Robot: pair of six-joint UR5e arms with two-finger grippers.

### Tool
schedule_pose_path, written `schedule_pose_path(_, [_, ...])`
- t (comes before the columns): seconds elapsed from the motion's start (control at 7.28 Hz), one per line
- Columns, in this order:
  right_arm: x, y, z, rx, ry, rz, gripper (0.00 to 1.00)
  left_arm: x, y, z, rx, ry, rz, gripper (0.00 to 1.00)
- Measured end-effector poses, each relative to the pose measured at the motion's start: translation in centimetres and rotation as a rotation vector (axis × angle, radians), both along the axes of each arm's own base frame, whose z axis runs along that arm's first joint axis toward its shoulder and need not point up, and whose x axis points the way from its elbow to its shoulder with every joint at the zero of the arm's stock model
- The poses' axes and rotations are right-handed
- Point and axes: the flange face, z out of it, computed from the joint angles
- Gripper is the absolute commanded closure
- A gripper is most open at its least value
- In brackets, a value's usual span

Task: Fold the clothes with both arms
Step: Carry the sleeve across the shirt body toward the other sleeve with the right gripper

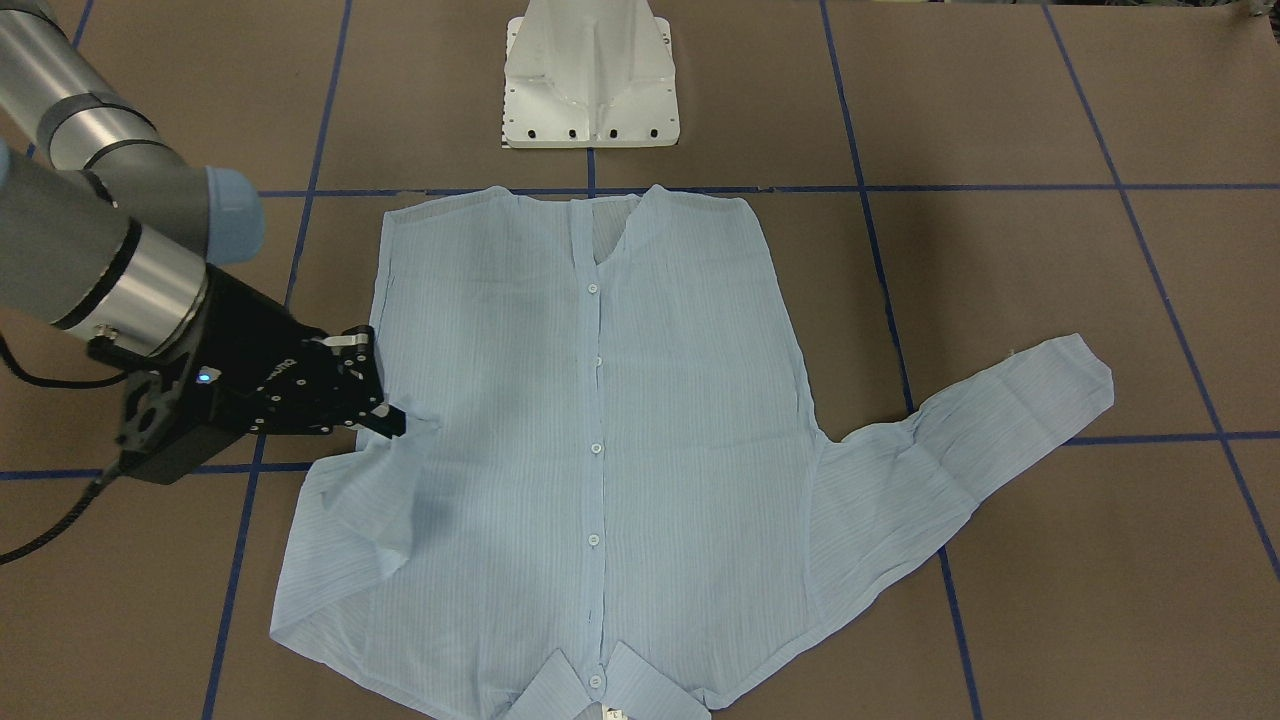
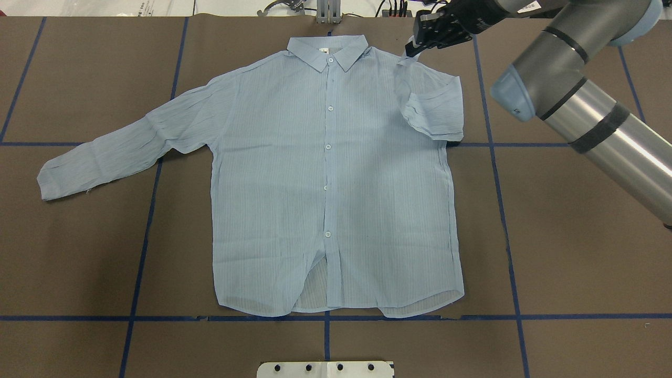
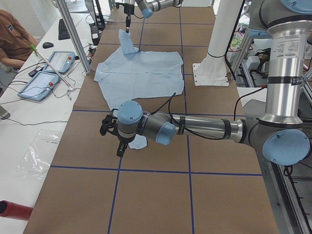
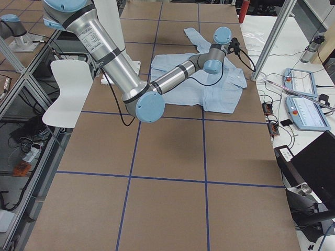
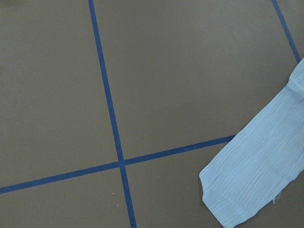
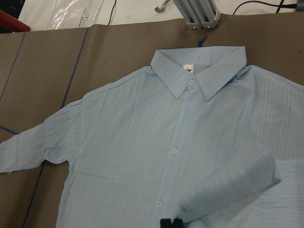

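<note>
Shirt (image 2: pixel 325 184), light blue and buttoned, lies face up and spread flat in the middle of your counter (image 2: pixel 577 252), its collar (image 2: pixel 328 50) on the side away from the robot. Your right tool (image 2: pixel 410 51) sits just beside that collar, its fingers pressed together on the cuff end of one sleeve (image 2: pixel 433 110). That sleeve is doubled back over the shoulder, with the fabric drawn up to the fingertips. The other sleeve (image 2: pixel 121 147) stretches out flat across the blue tape lines (image 2: pixel 16 142). Your left tool (image 3: pixel 120 148) hangs pointing down above the counter near that sleeve's cuff. It shows only from the side camera, its fingers spread wide open.
</note>
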Motion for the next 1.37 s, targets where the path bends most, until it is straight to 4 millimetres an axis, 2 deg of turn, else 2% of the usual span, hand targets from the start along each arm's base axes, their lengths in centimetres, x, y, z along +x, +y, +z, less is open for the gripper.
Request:
schedule_pose_path(0.27, [-5.9, 0.6, -4.0, 0.039, 0.007, 0.02, 1.0, 0.0, 0.0, 0.3, -0.006, 0.0, 0.0, 0.0])
schedule_pose_path(0.55, [-11.3, 0.8, -6.6, 0.056, 0.024, 0.034, 1.0, 0.0, 0.0, 0.6, -0.012, 0.0, 0.0, 0.0])
schedule_pose_path(0.82, [-17.0, 1.8, -6.5, 0.05, 0.065, 0.039, 1.0, 0.0, 0.0, 0.7, -0.013, 0.0, 0.0, 0.0])
schedule_pose_path(0.96, [-20.8, 1.8, -6.7, 0.039, 0.103, 0.041, 1.0, 0.0, 0.0, 0.7, -0.013, 0.0, 0.0, 0.0])
schedule_pose_path(1.1, [-24.9, 1.5, -7.4, 0.028, 0.147, 0.039, 0.65, 0.0, 0.0, 0.7, -0.014, 0.0, 0.001, 0.0])
schedule_pose_path(1.24, [-28.5, 2.0, -8.8, 0.03, 0.176, 0.038, 0.01, 0.0, 0.0, 0.8, -0.015, 0.0, 0.001, 0.0])
schedule_pose_path(1.37, [-31.0, 3.2, -10.7, 0.05, 0.185, 0.051, 0.0, 0.0, -0.1, 0.9, -0.018, 0.0, 0.0, 0.0])
